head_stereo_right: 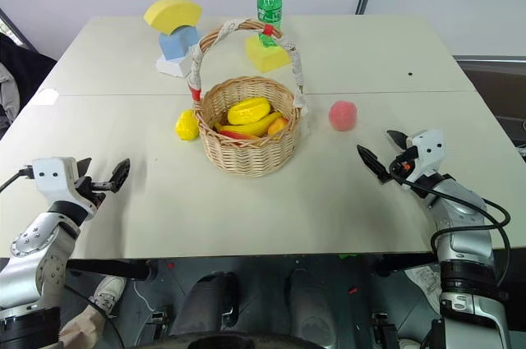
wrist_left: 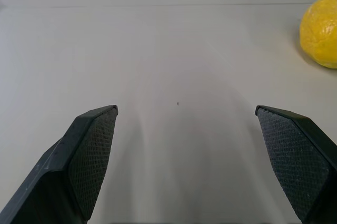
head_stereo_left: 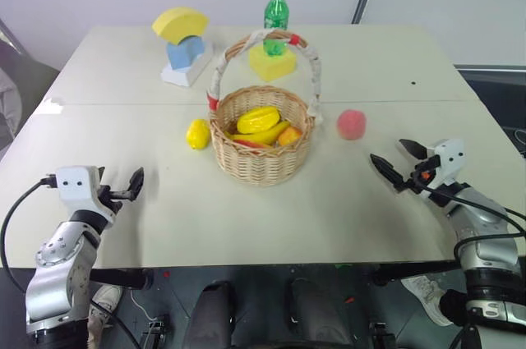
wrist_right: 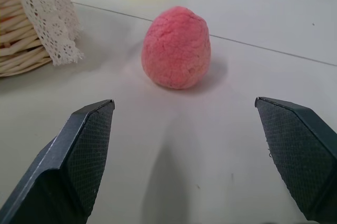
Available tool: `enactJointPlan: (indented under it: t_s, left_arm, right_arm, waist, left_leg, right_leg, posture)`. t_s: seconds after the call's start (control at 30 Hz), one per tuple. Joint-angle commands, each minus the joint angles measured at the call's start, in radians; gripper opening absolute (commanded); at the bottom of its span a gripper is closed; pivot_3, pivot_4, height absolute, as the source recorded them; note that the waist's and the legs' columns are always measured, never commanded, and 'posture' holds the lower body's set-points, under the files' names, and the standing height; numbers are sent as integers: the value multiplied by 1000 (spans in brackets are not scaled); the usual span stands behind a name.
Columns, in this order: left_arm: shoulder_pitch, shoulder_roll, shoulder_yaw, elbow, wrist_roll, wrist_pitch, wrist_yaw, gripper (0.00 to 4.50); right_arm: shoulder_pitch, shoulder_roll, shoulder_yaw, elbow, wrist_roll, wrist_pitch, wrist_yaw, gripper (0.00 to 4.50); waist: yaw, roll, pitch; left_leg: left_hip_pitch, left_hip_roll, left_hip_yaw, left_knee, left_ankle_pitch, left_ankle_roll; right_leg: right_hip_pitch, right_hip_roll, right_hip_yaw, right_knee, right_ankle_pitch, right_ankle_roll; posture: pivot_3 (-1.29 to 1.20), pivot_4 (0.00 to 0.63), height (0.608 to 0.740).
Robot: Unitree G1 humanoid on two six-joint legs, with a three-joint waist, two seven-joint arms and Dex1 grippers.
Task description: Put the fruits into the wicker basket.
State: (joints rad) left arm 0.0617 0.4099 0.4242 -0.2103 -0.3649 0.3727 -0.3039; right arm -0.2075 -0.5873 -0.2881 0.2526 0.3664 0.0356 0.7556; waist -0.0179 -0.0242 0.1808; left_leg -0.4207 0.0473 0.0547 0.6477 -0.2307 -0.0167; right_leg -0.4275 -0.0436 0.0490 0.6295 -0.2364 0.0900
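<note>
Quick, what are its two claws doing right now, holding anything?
Left gripper: open, holding nothing, over bare table.
Right gripper: open, holding nothing, facing the pink peach.

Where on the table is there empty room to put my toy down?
The wide strip of table between the basket and the near edge is bare. Crowded: the far side, with foam blocks and bottle, and beside the basket, with lemon and peach.

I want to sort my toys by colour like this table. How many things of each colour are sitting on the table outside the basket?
Yellow: 3, the small yellow lemon-like fruit, the yellow arch-shaped foam block, the yellow square foam block
Pink: 1, the round pink peach
Blue: 1, the blue foam block
White: 1, the white foam base
Green: 1, the green plastic bottle
Total: 7
</note>
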Motion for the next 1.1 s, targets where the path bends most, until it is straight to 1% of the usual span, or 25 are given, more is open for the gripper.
enactJointPlan:
  t_s: [0.03,0.23,0.33,0.4,0.5,0.63,0.83,0.97,1.1]
  left_arm:
    - [-12,13,8,-38,-7,11,5,4500]
    - [-17,9,8,-44,-13,26,15,4500]
    - [-37,8,1,-55,-63,69,-10,4500]
    - [-74,6,-9,-58,-79,80,-8,4500]
    - [-145,27,-60,-53,-67,121,-10,4500]
    - [-245,48,-88,-28,-73,187,-6,4500]
    - [-442,87,-206,60,-38,319,-28,4500]
    - [-529,80,-263,125,-14,360,-30,4500]
    - [-591,81,-330,190,32,386,-27,4500]
  right_arm:
    - [2,4,-6,-56,5,-4,-10,4463]
    - [-3,6,5,-100,4,13,-24,4463]
    - [-2,1,3,-123,8,27,-26,4463]
    - [-9,-5,18,-154,7,37,-17,4463]
    - [-21,-22,31,-233,28,79,5,4463]
    - [2,-60,39,-355,72,162,51,4463]
    - [49,-166,75,-652,231,384,143,4463]
    - [20,-179,104,-748,280,459,131,4463]
    - [-2,-169,119,-789,295,489,107,4463]
  waist:
    - [0,0,0]
    - [0,0,0]
    - [0,0,0]
    - [1,0,0]
    - [3,0,0]
    - [4,0,0]
    - [5,0,0]
    - [0,-1,0]
    - [4,-1,0]
  left_leg:
    - [0,0,0,0,0,0]
    - [0,0,0,0,0,0]
    - [0,0,0,0,0,0]
    - [0,0,0,0,0,0]
    - [0,0,0,0,0,0]
    - [-1,0,0,0,0,0]
    - [-1,0,-2,0,0,0]
    - [-1,0,-2,1,0,0]
    - [-1,0,-3,1,0,0]
  right_leg:
    - [0,0,0,0,0,0]
    - [0,0,0,0,0,0]
    - [0,0,0,0,0,0]
    - [0,0,0,0,0,0]
    - [0,0,0,0,0,0]
    - [0,0,0,0,0,0]
    - [0,2,-1,1,0,1]
    - [0,2,-1,0,0,1]
    - [0,2,-1,0,0,1]
  posture:
    - [0,150,740]
    - [0,150,740]
    - [0,150,740]
    - [0,150,740]
    - [0,150,740]
    - [0,150,740]
    - [0,150,740]
    - [0,150,740]
    - [0,150,740]
